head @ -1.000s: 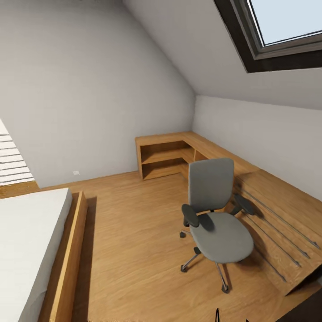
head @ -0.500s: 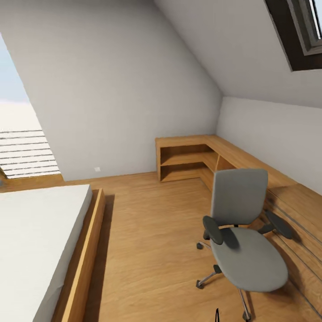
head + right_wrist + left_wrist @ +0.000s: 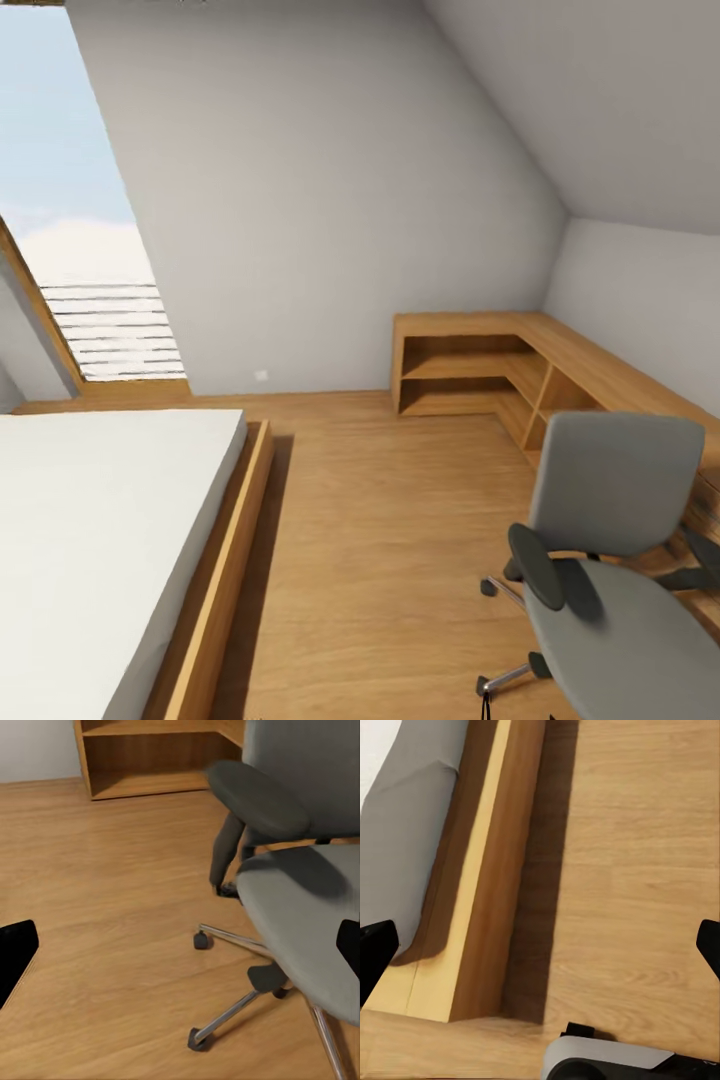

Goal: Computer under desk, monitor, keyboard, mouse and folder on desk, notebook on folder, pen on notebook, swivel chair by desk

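We saw the swivel chair down in the near right corner of the head view, on the wooden floor. It had a grey seat, a grey back, dark rounded armrests and shiny metal legs with small black wheels. In the right wrist view the swivel chair was close up, and one armrest stuck out over the seat. The seat was bare as far as we could see.

The edge of the head view cut off part of the seat, so some of it and some of the legs stayed hidden. The back stood upright at the far side of the seat, toward the low wooden shelf unit in the corner. The seat faced toward us.

A bed with a pale mattress and a wooden frame lay at the left, well apart from the chair.

The left gripper had its two black fingers wide apart with nothing between them. The right gripper was spread wide too and held nothing.
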Robot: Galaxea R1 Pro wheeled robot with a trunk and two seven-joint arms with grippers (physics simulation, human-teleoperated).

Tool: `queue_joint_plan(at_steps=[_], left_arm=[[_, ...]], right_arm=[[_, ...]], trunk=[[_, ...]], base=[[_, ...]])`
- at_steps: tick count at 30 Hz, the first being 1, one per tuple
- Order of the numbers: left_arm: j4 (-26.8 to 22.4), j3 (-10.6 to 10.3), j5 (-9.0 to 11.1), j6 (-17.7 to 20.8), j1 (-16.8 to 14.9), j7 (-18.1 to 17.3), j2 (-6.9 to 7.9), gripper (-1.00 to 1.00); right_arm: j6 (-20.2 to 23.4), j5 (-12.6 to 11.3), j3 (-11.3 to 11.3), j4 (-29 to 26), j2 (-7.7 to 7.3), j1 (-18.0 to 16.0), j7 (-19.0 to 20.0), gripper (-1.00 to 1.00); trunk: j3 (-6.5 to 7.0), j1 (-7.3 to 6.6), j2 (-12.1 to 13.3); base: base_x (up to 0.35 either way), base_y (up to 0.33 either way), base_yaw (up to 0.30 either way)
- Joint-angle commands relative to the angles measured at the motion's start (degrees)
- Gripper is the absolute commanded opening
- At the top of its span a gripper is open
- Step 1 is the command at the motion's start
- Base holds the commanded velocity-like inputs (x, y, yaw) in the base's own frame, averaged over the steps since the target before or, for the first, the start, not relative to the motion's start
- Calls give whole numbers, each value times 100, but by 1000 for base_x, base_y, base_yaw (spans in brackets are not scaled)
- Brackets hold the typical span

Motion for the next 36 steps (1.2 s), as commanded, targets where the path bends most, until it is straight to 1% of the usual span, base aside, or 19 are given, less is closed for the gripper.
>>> queue_joint_plan(at_steps=[1, 11, 17, 22, 36], left_arm=[[2, -50, 11, -12, -7, 49, 1, 100], [2, -59, 11, -9, -7, 49, -4, 100], [2, -66, 11, -6, -7, 49, -7, 100], [2, -71, 11, -6, -7, 49, -8, 100], [2, -72, 11, -5, -7, 54, -8, 100]], right_arm=[[-11, 62, -40, 0, 2, -3, -26, 100], [-11, 60, -41, 3, 1, -2, -23, 100], [-11, 51, -48, 3, -29, -3, -29, 100], [-11, 46, -49, 4, -58, -3, -27, 100], [-11, 44, -51, 3, -77, -4, -29, 100]], trunk=[[-12, 4, -11], [-12, 4, -11], [-12, 4, -11], [-12, 4, -11], [-12, 4, -11]], base=[[53, 0, 295], [27, 0, 294], [203, 0, 206], [291, 0, 70], [318, 0, 9]])
